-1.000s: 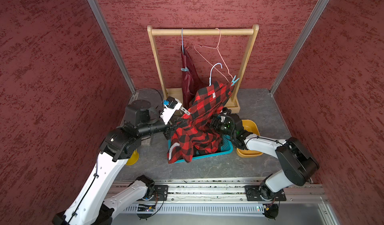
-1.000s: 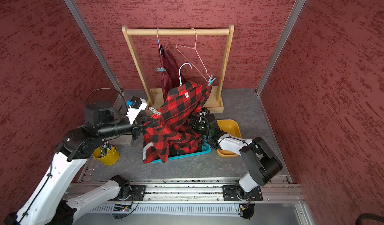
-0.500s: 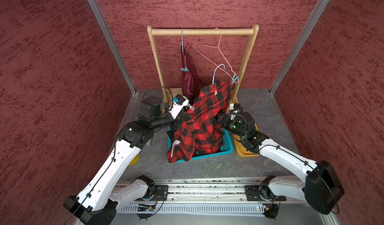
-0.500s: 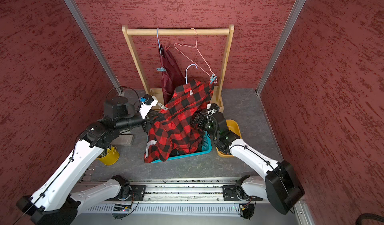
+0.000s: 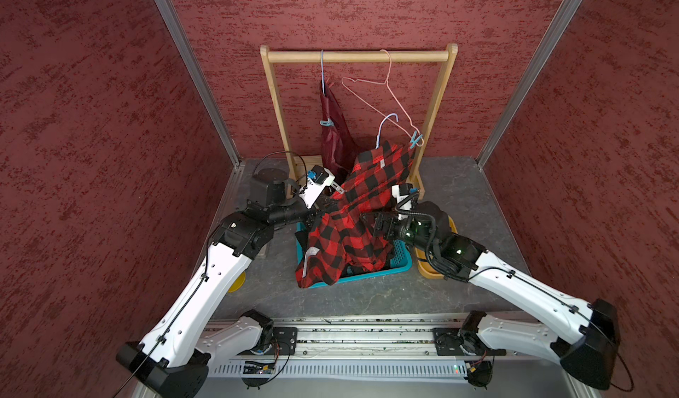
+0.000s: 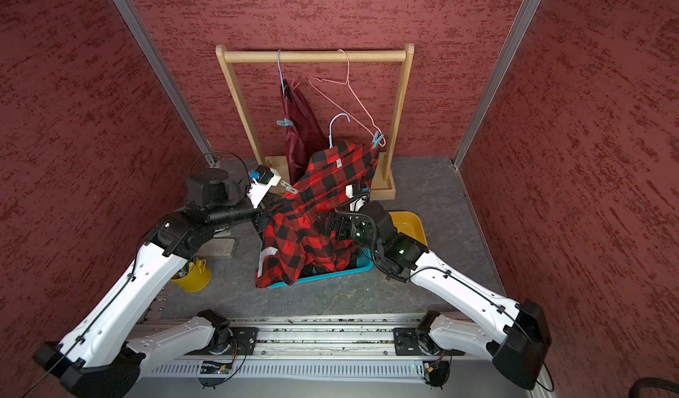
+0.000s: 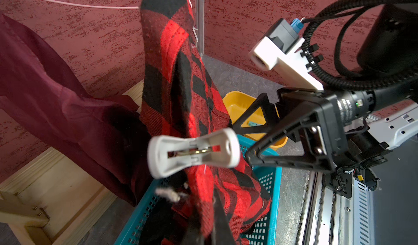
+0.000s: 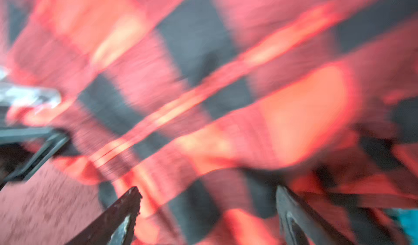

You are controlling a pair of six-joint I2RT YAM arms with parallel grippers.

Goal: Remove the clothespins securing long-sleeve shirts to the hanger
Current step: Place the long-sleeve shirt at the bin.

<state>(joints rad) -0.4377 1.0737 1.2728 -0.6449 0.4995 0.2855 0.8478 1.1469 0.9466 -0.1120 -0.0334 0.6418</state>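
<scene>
1. Red-and-black plaid shirt [image 5: 349, 227] is draping into the teal basket [image 5: 367, 273], burying whatever is lying under it.
2. Its top corner is ending at a teal clothespin [image 5: 416, 139] on the pink hanger [image 5: 395, 98]; whether that is pinching cloth is unclear.
3. Left claw [image 7: 207, 228] is sitting closed, mostly wrapped in plaid, so what it is pinching cannot be made out.
4. Pale clothespin [image 7: 193, 152] is showing blurred against the plaid's edge, close to that claw.
5. Right claw [image 8: 208, 190] is standing wide apart beside the plaid, gripping nothing; its camera is giving only smeared cloth.
6. Maroon shirt [image 5: 332, 135] is hanging on the rack [image 5: 358, 56] with a second teal clothespin [image 5: 326, 123], its lower part hidden behind plaid.
</scene>
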